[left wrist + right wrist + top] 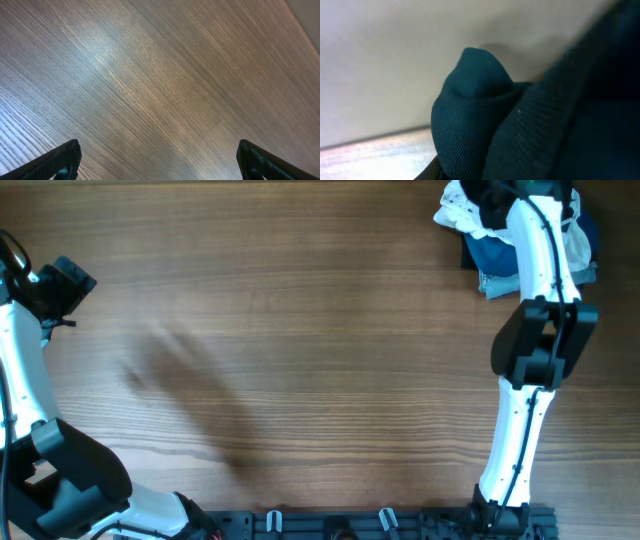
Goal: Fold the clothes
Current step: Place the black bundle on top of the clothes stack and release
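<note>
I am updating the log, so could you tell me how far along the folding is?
Nothing looks folded yet. The right arm reaches into the heap at the far corner, dark fabric filling its camera; whether it grips is unclear. The left gripper hangs open over the table. Pulling out, spreading, folding remain.

White arms (516, 430) — black joints (545, 340), seemingly cabled.

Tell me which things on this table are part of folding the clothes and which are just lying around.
Part of the job: dark garment, filling the right wrist view.
Also part of the job: white garment; blue garment, both in the far right pile.
</note>
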You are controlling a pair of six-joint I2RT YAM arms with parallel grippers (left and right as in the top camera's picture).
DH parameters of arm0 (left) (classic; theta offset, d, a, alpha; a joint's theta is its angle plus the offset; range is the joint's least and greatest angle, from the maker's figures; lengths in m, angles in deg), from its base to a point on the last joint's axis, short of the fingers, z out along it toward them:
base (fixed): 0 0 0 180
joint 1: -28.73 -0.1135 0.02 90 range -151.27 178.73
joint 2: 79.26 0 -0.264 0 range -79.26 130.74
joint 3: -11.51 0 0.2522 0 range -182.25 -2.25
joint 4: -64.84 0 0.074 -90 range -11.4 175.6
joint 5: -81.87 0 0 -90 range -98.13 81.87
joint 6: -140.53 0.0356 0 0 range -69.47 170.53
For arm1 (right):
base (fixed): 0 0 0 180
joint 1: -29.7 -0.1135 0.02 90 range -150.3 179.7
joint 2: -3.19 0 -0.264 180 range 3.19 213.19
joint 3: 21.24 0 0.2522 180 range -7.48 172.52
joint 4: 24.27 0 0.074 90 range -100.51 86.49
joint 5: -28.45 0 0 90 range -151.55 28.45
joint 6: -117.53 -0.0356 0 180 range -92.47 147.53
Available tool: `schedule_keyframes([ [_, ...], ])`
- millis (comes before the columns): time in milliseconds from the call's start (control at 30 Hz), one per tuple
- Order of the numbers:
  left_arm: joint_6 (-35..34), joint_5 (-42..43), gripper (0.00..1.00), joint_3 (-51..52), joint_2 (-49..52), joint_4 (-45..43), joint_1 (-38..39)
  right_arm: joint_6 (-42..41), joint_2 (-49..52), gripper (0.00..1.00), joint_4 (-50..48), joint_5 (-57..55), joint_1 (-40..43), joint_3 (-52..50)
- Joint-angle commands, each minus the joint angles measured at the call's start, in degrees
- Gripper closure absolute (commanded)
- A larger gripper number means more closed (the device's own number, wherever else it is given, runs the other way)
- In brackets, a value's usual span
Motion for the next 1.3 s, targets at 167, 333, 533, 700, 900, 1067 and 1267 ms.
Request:
schedule_keyframes([
  [167, 0.90, 2.05, 0.00, -0.11, 0.55, 0.28, -0.31, -0.63, -0.28, 0.01, 6.32, -2.29, 1.31, 1.03],
  [333, 0.92, 2.03, 0.00, -0.11, 0.55, 0.22, -0.31, 3.61, -9.97, 0.00, 13.51, 3.32, 1.31, 1.03],
  [533, 0.92, 2.03, 0.00, -0.11, 0.55, 0.26, -0.31, 7.37, -18.78, 0.00, 14.80, -1.44, 1.57, 1.03],
  [700, 0.92, 2.03, 0.00, -0.11, 0.55, 0.39, -0.31, 9.51, -15.76, 0.00, 13.64, -2.62, 3.61, 0.94],
  [900, 0.92, 2.03, 0.00, -0.11, 0.57, 0.55, -0.31, 4.81, -3.61, 0.00, 7.08, -3.02, 7.41, 0.94],
  [1067, 0.90, 2.05, 0.00, -0.11, 0.57, 1.16, -0.31, 0.74, 7.52, 0.05, 11.69, -2.99, 9.11, 0.90],
  [1267, 0.92, 2.01, 0.00, -0.11, 0.57, 1.62, -0.33, 0.74, 13.84, 0.09, 22.01, -2.47, 9.75, 0.92],
])
